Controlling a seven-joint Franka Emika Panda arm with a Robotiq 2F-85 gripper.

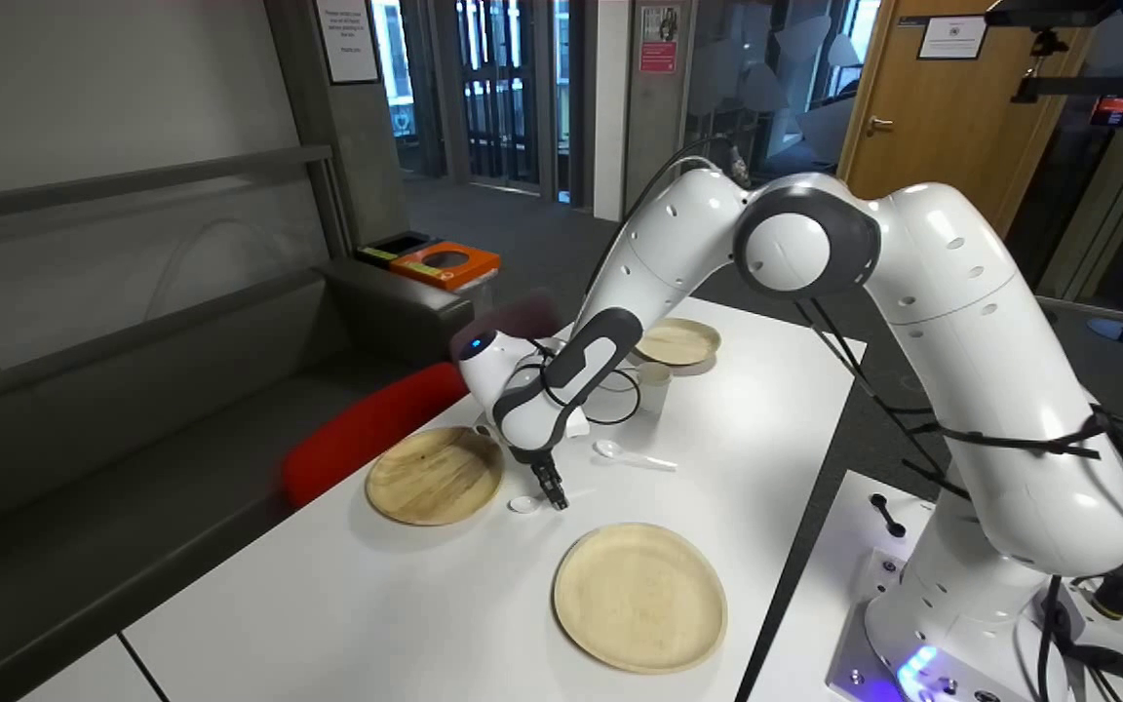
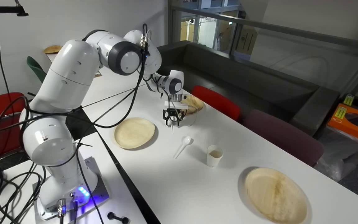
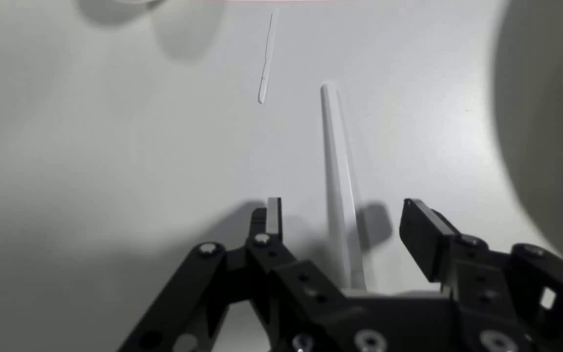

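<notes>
My gripper [image 3: 342, 220] stands open low over the white table. Between its fingers lies the handle of a white plastic spoon [image 3: 337, 151], with a gap on either side. The gripper [image 1: 556, 503] hides part of that spoon in an exterior view, where the spoon's bowl [image 1: 523, 504] shows just beside the fingers. In another exterior angle the handle [image 2: 172, 130] pokes out below the gripper [image 2: 172, 124]. A second white spoon [image 1: 632, 455] rests on the table a short way off, also visible as a spoon [image 2: 183, 147] from the opposite side.
A wooden plate [image 1: 435, 476] sits close by the gripper, and a paler plate [image 1: 639, 597] lies nearer the robot's base. Farther along stand a white cup [image 2: 214, 156] and a third plate [image 2: 277, 195]. Red chairs [image 2: 217, 102] and a grey sofa [image 1: 181, 419] line the table's side.
</notes>
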